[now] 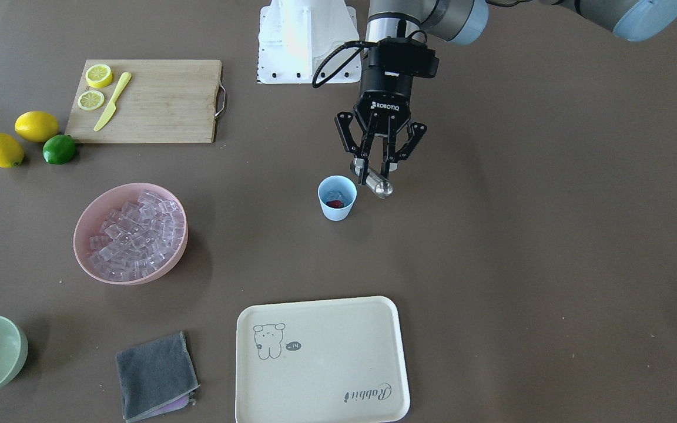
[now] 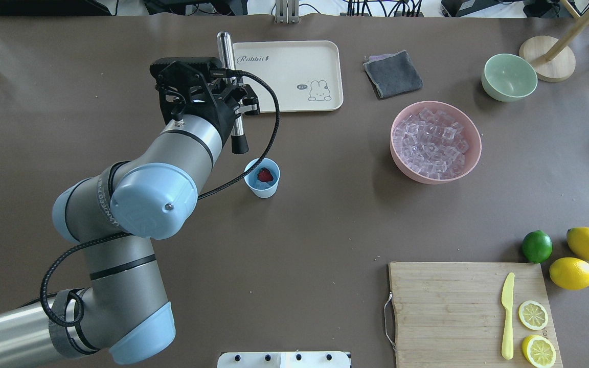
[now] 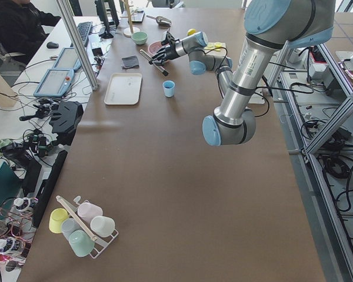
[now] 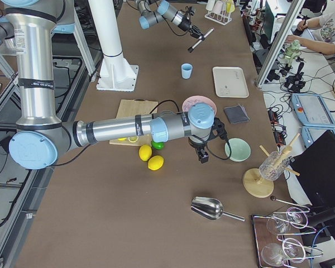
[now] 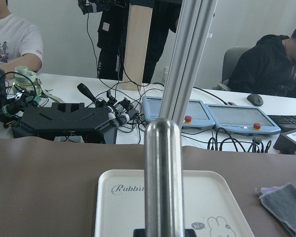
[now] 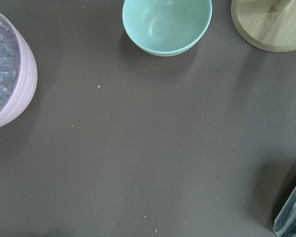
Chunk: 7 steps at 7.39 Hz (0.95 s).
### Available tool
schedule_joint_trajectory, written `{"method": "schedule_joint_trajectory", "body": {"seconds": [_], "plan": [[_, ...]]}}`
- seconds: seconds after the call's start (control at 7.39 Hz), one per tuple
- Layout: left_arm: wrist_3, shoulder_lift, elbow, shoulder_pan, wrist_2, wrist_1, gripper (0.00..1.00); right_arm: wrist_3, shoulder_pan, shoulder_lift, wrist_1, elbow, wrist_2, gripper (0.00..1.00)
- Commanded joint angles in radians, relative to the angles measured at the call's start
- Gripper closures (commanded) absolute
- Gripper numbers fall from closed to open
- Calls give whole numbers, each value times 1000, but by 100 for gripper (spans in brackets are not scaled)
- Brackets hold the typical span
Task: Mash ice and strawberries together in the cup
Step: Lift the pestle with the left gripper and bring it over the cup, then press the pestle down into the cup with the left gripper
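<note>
Brown worktop; the left fingers pinch a steel muddler tilted near the cup; a skewed plunge could topple it.

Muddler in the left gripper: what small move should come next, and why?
Probably bring the dark end of the muddler over the mouth of the cup. The left gripper holds it tilted, with that end beside the cup, not in it; the strawberry and ice wait inside.
</note>
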Motion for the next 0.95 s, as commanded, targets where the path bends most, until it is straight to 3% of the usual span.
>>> {"method": "schedule_joint_trajectory", "body": {"seconds": [0.0, 0.14, 0.27, 0.81], "plan": [[-37, -22, 136, 22, 19, -41, 100, 0, -1, 2, -1, -1, -1, 1], [-36, -22, 219, 23, 18, -143, 100, 0, -1, 0, 1, 2, -1, 1], [-36, -23, 236, 24, 18, -167, 100, 0, -1, 0, -1, 2, -1, 1], [-37, -36, 237, 96, 65, -164, 100, -1, -1, 0, -1, 0, -3, 1]]}}
